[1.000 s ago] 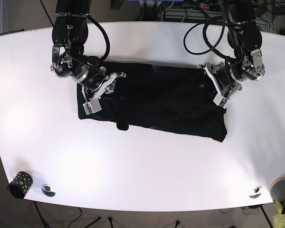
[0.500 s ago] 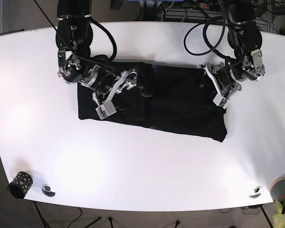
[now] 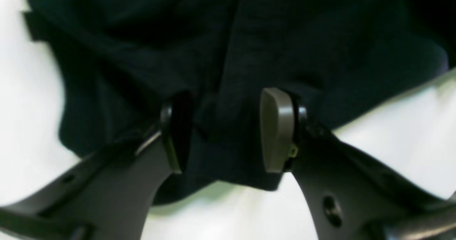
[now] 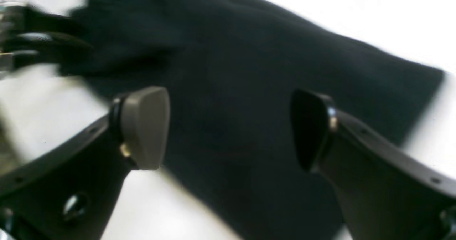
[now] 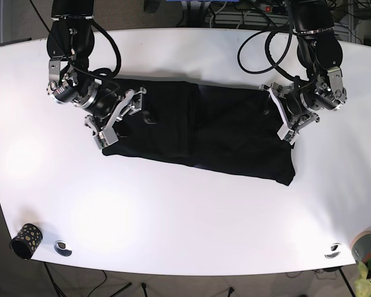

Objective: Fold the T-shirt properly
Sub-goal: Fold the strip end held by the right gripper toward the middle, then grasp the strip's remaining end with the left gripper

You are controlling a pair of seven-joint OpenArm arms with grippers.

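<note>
The black T-shirt (image 5: pixel 235 139) lies flat on the white table (image 5: pixel 185 216), with its left part folded over and the fold's edge near the middle. My right gripper (image 5: pixel 120 116) hovers over the shirt's left end. In the right wrist view this gripper (image 4: pixel 229 129) is open and wide, with only the flat shirt (image 4: pixel 249 54) below it. My left gripper (image 5: pixel 283 114) sits at the shirt's right edge. Seen from the left wrist, it (image 3: pixel 226 129) is half open, straddling a raised ridge of the cloth (image 3: pixel 249 36) at the hem.
A patterned cup (image 5: pixel 26 240) and a small round disc (image 5: pixel 63 247) sit at the front left corner. Another disc (image 5: pixel 332 250) and a grey pot (image 5: pixel 366 245) are at the front right. Cables hang behind the table's far edge.
My right gripper carried the shirt's left part over toward the middle, let it go and drew back to the left. The left gripper has barely moved.
</note>
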